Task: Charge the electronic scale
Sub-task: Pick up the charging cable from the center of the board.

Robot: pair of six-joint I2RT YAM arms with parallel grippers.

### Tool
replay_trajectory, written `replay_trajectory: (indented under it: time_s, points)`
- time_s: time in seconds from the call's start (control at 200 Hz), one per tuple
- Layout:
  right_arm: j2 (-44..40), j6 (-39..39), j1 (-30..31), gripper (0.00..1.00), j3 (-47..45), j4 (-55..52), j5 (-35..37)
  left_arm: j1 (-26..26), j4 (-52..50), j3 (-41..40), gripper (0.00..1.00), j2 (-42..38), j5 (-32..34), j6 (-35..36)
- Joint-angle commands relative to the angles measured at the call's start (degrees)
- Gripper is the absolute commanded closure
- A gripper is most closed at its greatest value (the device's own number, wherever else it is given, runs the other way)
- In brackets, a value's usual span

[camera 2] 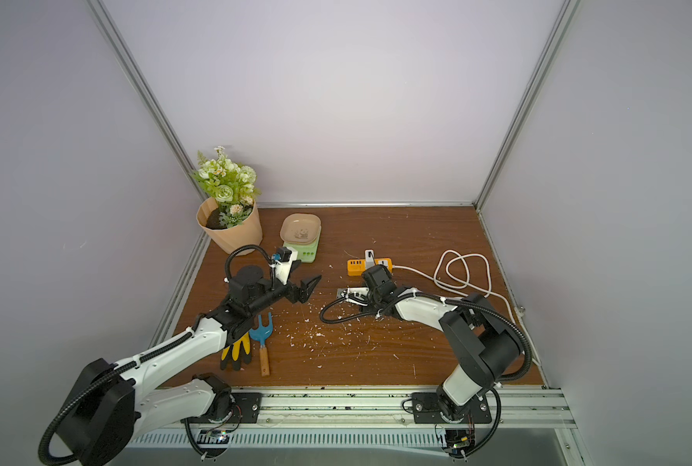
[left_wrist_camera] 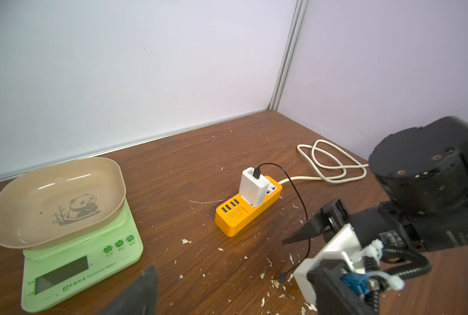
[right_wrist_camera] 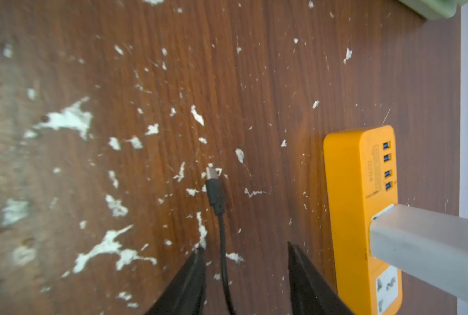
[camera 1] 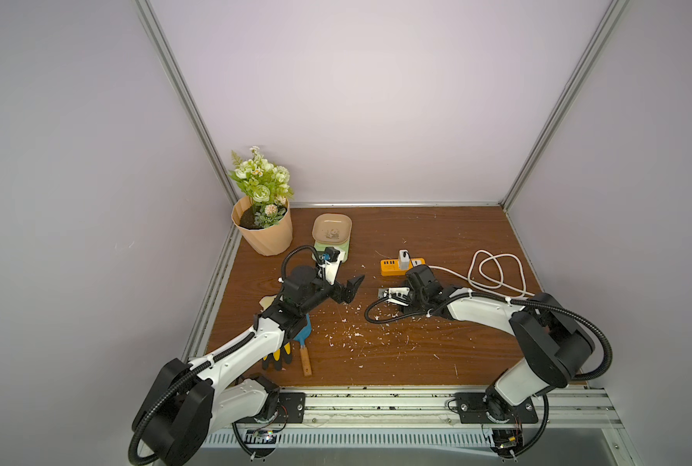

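The pale-green electronic scale (camera 1: 332,247) (left_wrist_camera: 77,261) carries a beige panda tray (left_wrist_camera: 58,201) and stands at the back left. To its right lies an orange power strip (camera 1: 392,267) (right_wrist_camera: 361,218) with a white charger (left_wrist_camera: 253,188) plugged in. From the charger runs a thin black cable (left_wrist_camera: 298,196). Its plug (right_wrist_camera: 213,185) (left_wrist_camera: 280,281) lies loose on the wood. My right gripper (right_wrist_camera: 245,246) hangs just above the table, open, the cable passing untouched between its fingers. My left gripper (camera 1: 352,288) hovers open in front of the scale, holding nothing.
A potted flower (camera 1: 263,230) stands in the back left corner. A black-and-yellow glove (camera 1: 276,359) and a blue hand rake (camera 1: 302,343) lie under my left arm. The strip's white cord (camera 1: 497,270) coils at the right. White flecks litter the wooden table (camera 1: 376,355).
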State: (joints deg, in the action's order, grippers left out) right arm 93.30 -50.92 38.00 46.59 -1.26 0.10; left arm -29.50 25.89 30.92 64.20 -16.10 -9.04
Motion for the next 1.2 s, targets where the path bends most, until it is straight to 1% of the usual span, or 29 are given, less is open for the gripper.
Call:
replay_trajectory:
  time_s: [0.0,0.03,0.1,0.2,0.32,0.465,0.57,0.681,0.786,0.836,0.901,0.956,1.081,1.196]
  points:
    - [1.59,-1.23,0.43,0.52,2.96,-1.06,1.10,0.84,-0.96,0.48,0.10,-1.42,-0.82,-0.55]
    - [1.92,-1.20,0.55,0.55,3.27,-1.04,0.74,0.89,-1.12,0.39,0.10,-1.60,-0.64,-0.49]
    - [2.15,-0.81,0.57,0.69,3.22,0.30,-0.05,1.08,-0.96,0.19,0.09,-1.80,-0.56,-0.50]
    - [1.48,-0.47,0.55,0.80,2.48,2.52,-1.09,1.17,-0.42,-0.02,0.09,-1.27,-0.56,-1.34]
    - [-0.54,1.42,0.00,0.89,0.16,8.25,-2.76,2.09,-0.32,0.61,0.09,1.54,-2.11,-4.82]
    - [-3.73,4.83,-1.28,0.99,-4.22,17.59,-7.71,5.96,2.85,1.13,0.15,6.63,-10.01,-12.51]
    - [-5.71,6.79,-2.52,1.00,-6.78,22.31,-11.85,6.69,4.88,1.82,0.17,9.03,-14.92,-15.92]
    - [-7.43,8.52,-3.83,1.00,-8.74,26.28,-14.51,6.66,4.00,3.89,0.18,11.86,-16.61,-18.04]
    - [-8.72,8.92,-4.41,1.00,-10.84,29.84,-15.24,6.64,5.31,5.60,0.20,15.69,-19.13,-23.70]
    - [-9.24,9.07,-4.68,1.00,-11.83,31.70,-15.40,6.49,5.27,7.09,0.23,18.08,-20.28,-27.29]
    - [-9.50,8.99,-4.93,1.00,-12.92,33.80,-15.45,5.55,5.11,9.52,0.29,21.11,-22.62,-31.04]
    - [-9.67,9.18,-5.17,1.00,-13.93,36.13,-15.42,4.06,3.98,12.02,0.31,23.25,-23.36,-32.85]
    - [-10.05,9.43,-5.53,1.00,-15.43,39.22,-16.01,0.49,3.78,15.29,0.30,26.95,-23.18,-36.58]
    - [-9.87,9.09,-5.67,1.00,-16.17,41.06,-15.77,-0.48,2.76,17.72,0.31,30.45,-23.74,-39.74]
